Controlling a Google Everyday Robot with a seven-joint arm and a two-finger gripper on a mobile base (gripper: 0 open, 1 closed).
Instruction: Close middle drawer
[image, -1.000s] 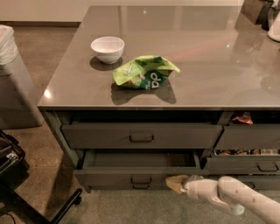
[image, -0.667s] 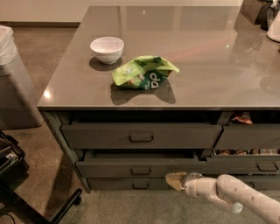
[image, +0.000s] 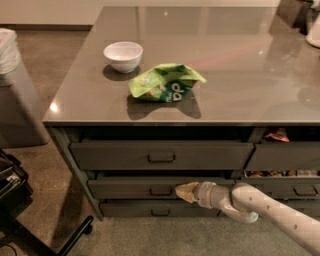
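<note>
The middle drawer (image: 125, 188) is a wide dark grey-green drawer under the counter, with a small loop handle (image: 161, 190) at its centre. Its front sits nearly flush with the cabinet, only a thin dark gap showing above it. My gripper (image: 182, 191) reaches in from the lower right on a white arm and its tan tip rests against the drawer front just right of the handle. The top drawer (image: 161, 155) sits above it and the bottom drawer (image: 159, 209) below.
A white bowl (image: 123, 55) and a green snack bag (image: 166, 82) lie on the grey countertop (image: 240, 65). Narrower drawers (image: 285, 160) on the right stand slightly open with items inside. A bin (image: 17, 100) stands at left, a black chair base (image: 30, 225) at lower left.
The middle drawer has slid inward from well open to nearly flush. My gripper has followed it toward the cabinet.
</note>
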